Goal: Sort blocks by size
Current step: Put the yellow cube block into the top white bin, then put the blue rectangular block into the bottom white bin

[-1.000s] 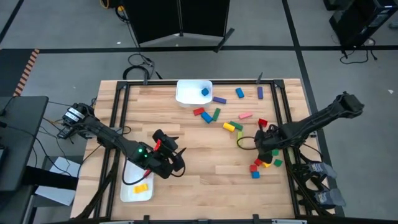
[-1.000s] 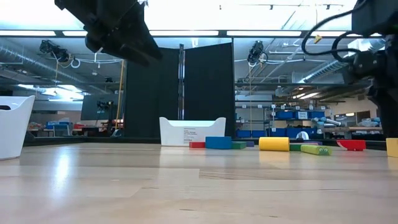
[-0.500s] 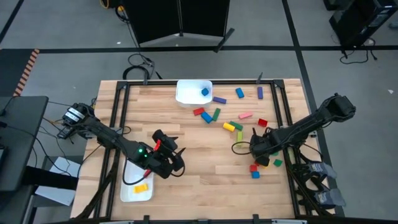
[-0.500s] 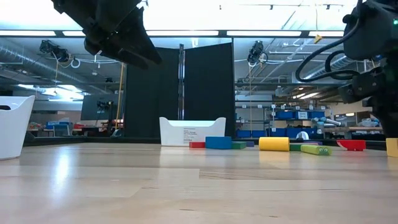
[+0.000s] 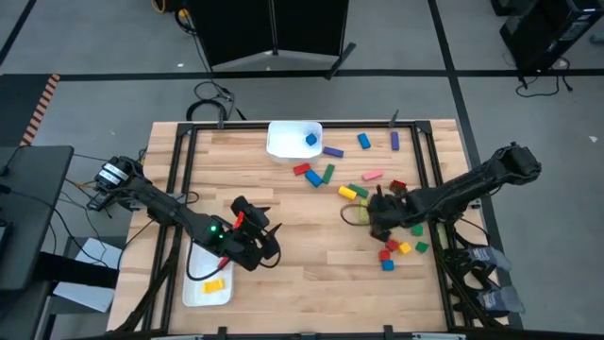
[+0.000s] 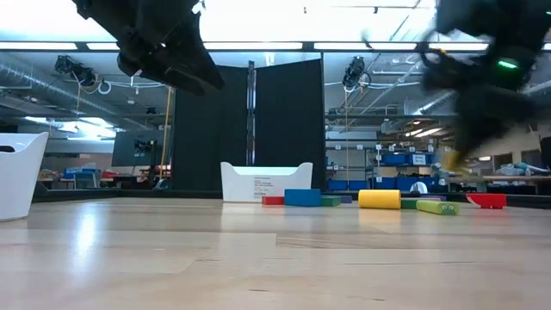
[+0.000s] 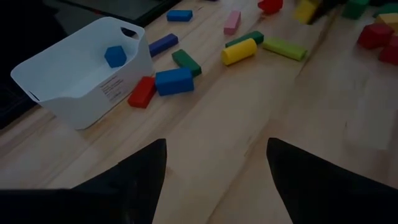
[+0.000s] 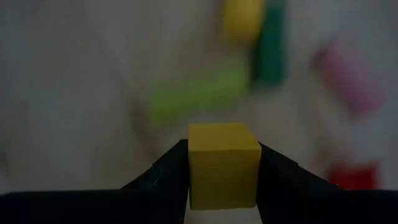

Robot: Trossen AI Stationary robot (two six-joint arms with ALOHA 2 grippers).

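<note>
The right gripper (image 8: 222,167) was clamped on a small yellow cube (image 8: 223,163), one dark finger pressed to each side of it, and it hung clear above the bench. In the half second before, it had swung away from the cluster of small cubes (image 5: 396,249) near the bench's right edge, toward the middle of the bench, and now sat over the scattered longer bars (image 5: 357,194), among them a yellow bar (image 7: 239,51) and a light green one (image 7: 283,48). That suggested the cube had been picked out as a small piece and was in transit, probably toward the white tray (image 5: 294,140) at the bench's far edge, which already held one blue cube (image 7: 115,56). The left gripper (image 7: 214,168) waited with its fingers apart above the near left part of the bench, beside a second white tray (image 5: 209,283) holding a yellow piece (image 5: 214,284). Most blocks still lay unsorted on the wood.
</note>
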